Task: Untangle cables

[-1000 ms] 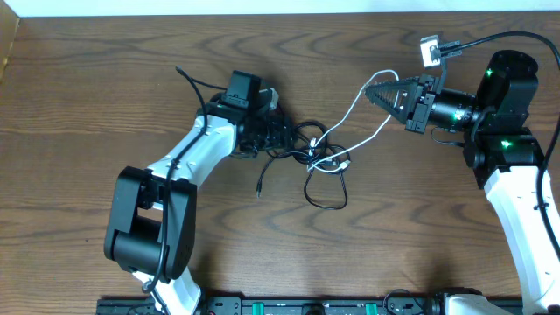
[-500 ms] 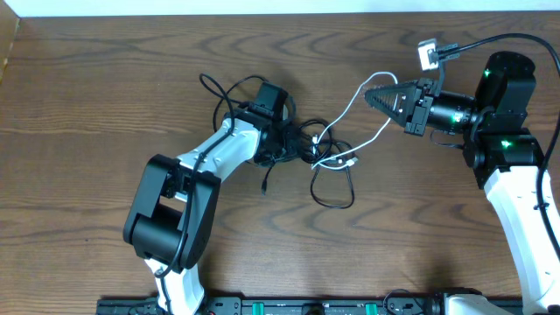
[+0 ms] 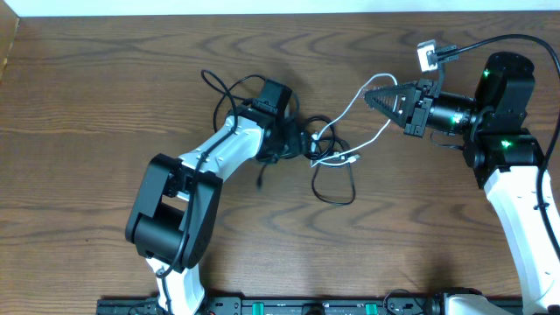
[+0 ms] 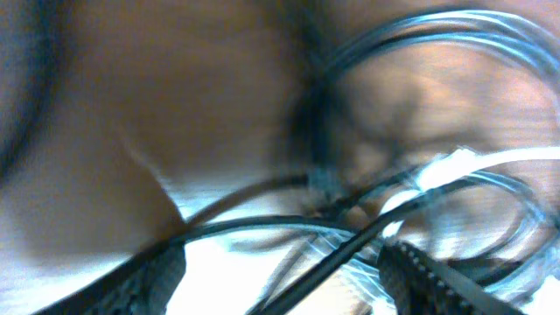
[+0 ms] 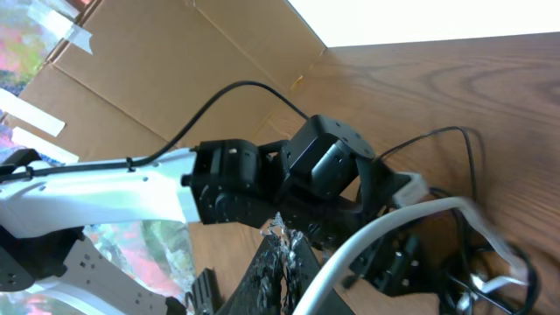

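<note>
The cables lie tangled at mid-table: a black cable loops toward the front, another black loop sticks out to the back left, and a white cable arcs up to the right. My left gripper sits low in the tangle. In the left wrist view it is open, with a black cable crossing between the fingers. My right gripper is shut and holds the white cable raised. In the right wrist view the white cable runs beside the closed gripper.
A small wrist camera with a thick black cable sits behind the right gripper. A cardboard wall stands at the table's left edge. A rail runs along the front edge.
My left gripper has moved down into the tangle, and the black loop has swung out to the back left. The right gripper has barely moved.
</note>
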Tool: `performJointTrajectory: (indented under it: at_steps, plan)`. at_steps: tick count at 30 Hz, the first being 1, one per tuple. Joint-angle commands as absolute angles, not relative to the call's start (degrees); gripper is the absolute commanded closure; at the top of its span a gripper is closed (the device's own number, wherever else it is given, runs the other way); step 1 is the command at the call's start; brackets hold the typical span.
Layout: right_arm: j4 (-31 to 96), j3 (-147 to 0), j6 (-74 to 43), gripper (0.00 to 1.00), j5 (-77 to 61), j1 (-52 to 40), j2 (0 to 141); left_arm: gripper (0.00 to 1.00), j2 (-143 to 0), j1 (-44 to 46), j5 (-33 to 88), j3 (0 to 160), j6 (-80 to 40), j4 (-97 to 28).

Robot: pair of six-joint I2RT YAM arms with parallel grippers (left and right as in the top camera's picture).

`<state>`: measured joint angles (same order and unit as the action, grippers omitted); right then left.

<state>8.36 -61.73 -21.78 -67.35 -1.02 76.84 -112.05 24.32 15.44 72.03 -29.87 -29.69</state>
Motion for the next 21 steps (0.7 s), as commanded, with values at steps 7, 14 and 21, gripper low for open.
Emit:
performJointTrajectory:
  at_steps: [7, 14, 21]
  plan:
    - [8.4, -62.0, -20.1, 0.99, -67.6, -0.8, 76.0, 0.14, -100.2, 20.5, -14.2, 75.2, -29.7, -40.2]
    - [8.8, -62.0, -20.1, 0.99, -67.6, -0.8, 76.0, 0.14, -97.3, 20.6, 4.3, 75.1, -30.8, -40.2]
    - [10.0, -62.0, -20.0, 0.99, -67.6, -0.8, 76.0, 0.36, -100.4, 22.9, 8.1, 71.4, -37.5, -37.3]
